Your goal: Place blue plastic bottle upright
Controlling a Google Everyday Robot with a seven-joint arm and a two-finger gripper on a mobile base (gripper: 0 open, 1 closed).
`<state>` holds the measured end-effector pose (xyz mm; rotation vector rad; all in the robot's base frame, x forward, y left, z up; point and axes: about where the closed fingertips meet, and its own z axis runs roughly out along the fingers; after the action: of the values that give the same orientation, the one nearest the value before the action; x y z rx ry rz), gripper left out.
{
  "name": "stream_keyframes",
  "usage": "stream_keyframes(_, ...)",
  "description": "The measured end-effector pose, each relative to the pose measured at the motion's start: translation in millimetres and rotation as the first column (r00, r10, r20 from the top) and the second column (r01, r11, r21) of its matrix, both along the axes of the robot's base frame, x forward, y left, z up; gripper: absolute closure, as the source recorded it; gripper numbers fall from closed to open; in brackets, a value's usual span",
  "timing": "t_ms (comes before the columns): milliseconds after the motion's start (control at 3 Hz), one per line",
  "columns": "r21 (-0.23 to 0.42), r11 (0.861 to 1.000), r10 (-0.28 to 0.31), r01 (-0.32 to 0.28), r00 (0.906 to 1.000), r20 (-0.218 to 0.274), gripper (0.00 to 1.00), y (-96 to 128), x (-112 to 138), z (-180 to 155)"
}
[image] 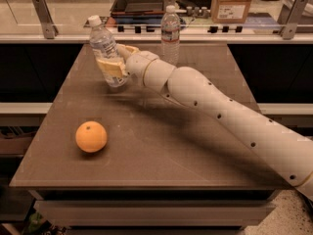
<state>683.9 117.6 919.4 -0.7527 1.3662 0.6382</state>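
Note:
The blue plastic bottle point(103, 45) is a clear bottle with a white cap and a pale label. It stands nearly upright, leaning a little to the left, at the far left part of the brown table point(161, 151). My gripper point(113, 66) is shut around its lower body from the right, with the yellowish fingers point(108, 64) wrapped over the label. The bottle's base is at or just above the table top; I cannot tell whether it touches.
A taller ribbed water bottle point(170, 32) stands upright at the table's back edge, just behind my wrist. An orange point(91, 136) lies at the front left. My white arm point(230, 116) crosses the table from the right. Behind the table is a shelf with a tray point(142, 1) and a cardboard box point(233, 3).

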Motion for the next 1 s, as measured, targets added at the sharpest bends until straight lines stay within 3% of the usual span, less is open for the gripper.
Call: stream_keyframes(1000, 0.012, 1.000, -0.023, 0.023, 0.9991, -0.035, 1.00, 4.5, 4.3, -10.0)
